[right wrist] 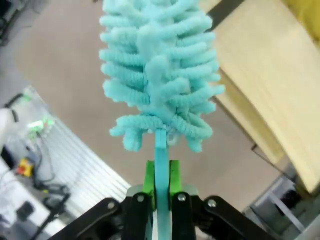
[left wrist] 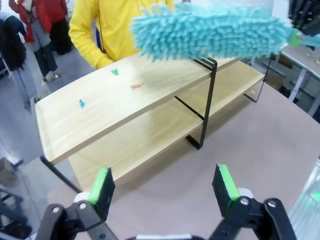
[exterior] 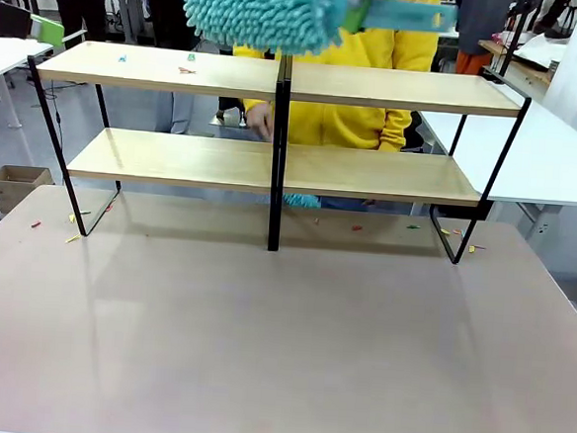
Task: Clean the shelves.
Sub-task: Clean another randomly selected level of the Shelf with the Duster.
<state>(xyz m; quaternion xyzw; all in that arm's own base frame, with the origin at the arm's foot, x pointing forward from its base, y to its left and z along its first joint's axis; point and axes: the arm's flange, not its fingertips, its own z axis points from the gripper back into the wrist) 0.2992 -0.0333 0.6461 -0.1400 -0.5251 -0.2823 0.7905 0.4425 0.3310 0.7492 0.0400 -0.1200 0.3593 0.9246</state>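
Observation:
The shelves [exterior: 272,166] stand across the far half of the table as two light-wood boards on a black frame, and they also lie ahead in the left wrist view [left wrist: 125,100]. Small coloured scraps [left wrist: 136,85] lie on the left half of the top board. A fluffy turquoise duster [exterior: 263,12] hovers over the middle of the top board. My right gripper [right wrist: 160,182] is shut on the duster's thin handle, with the duster head [right wrist: 160,70] pointing away from it. My left gripper [left wrist: 164,190] is open and holds nothing, hanging above the table in front of the shelves' left part.
A person in a yellow top [exterior: 376,104] stands close behind the shelves, one hand [exterior: 260,120] between the boards. Small coloured scraps [exterior: 75,223] dot the table near the frame's feet. White tables [exterior: 541,145] flank the shelves. The near table surface [exterior: 279,345] is bare.

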